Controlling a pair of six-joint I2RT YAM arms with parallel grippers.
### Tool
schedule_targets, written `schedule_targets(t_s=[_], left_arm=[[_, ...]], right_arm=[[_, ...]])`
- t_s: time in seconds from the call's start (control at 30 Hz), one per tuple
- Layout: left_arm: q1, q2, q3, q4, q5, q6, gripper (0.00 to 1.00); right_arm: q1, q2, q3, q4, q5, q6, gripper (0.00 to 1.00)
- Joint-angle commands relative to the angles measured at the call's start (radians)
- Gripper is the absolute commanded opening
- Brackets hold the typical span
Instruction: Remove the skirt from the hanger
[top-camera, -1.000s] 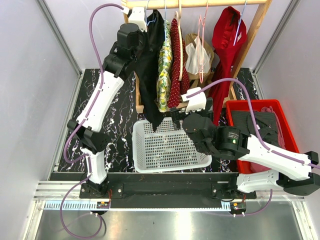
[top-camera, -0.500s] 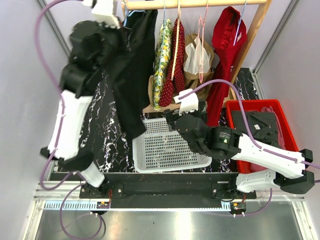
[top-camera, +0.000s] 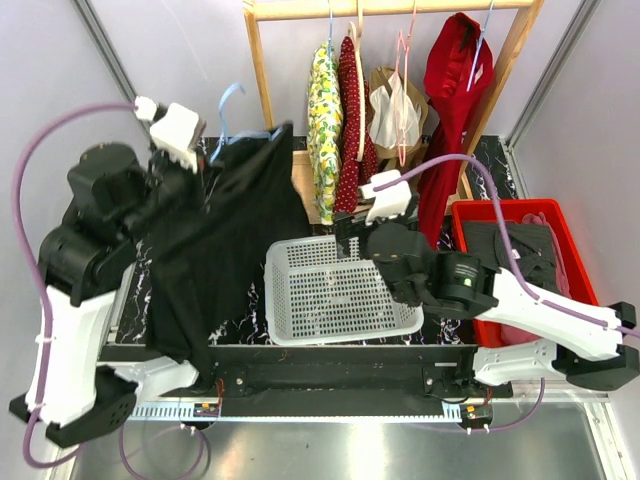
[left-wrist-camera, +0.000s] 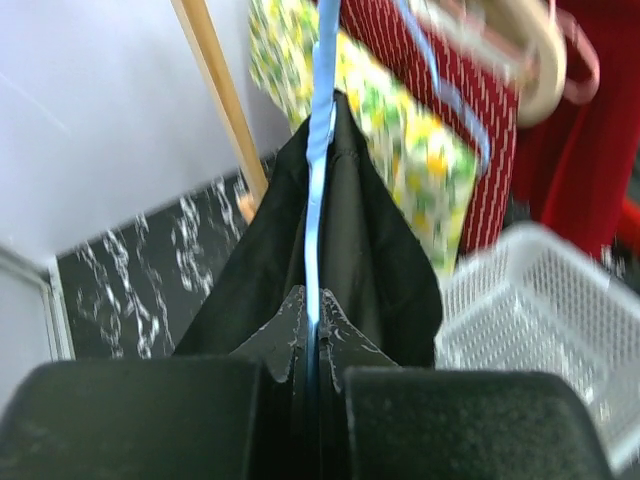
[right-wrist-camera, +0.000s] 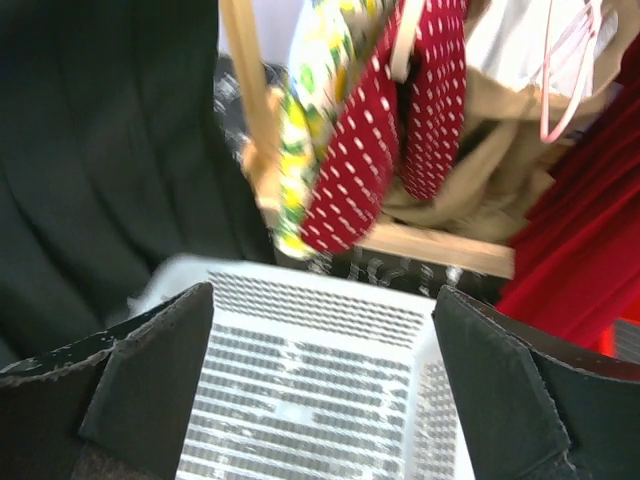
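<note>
One black skirt (top-camera: 215, 240) is hanging from a blue hanger (left-wrist-camera: 320, 150). The left gripper (left-wrist-camera: 312, 335) is clamping the hanger's wire tight between its closed fingers (left-wrist-camera: 150, 420). The cloth is draping away on both sides of those fingers, off the wooden rack (top-camera: 262, 70) and to its left.

Just to the right of those fingers, a white basket (top-camera: 275, 290) is sitting on the marble table (top-camera: 497, 152). The right gripper (right-wrist-camera: 322, 340) is hovering above the basket with its fingers spread wide, holding nothing. Beyond its fingertips, a yellow floral garment (right-wrist-camera: 300, 120) and a red dotted one (right-wrist-camera: 370, 140) are hanging on the rack. Further right of that gripper, a red bin (top-camera: 505, 207) is holding dark clothes.
</note>
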Motion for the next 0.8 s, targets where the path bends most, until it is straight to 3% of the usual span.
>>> schedule_targets(t_s=[0.0, 0.13, 0.37, 0.77], left_arm=[[0.002, -0.113, -0.079, -0.02, 0.105, 0.055, 0.0], [0.002, -0.173, -0.106, -0.095, 0.197, 0.134, 0.0], [0.0, -0.193, -0.07, -0.146, 0.279, 0.165, 0.0], [0.0, -0.202, -0.07, -0.179, 0.302, 0.174, 0.0]], right_arm=[[0.009, -0.108, -0.029, 0.152, -0.048, 0.012, 1.0], [0.009, -0.145, -0.076, 0.245, -0.083, 0.004, 1.0], [0.009, -0.022, -0.014, 0.239, -0.095, 0.039, 1.0], [-0.014, 0.092, 0.043, 0.432, -0.193, -0.03, 1.0]])
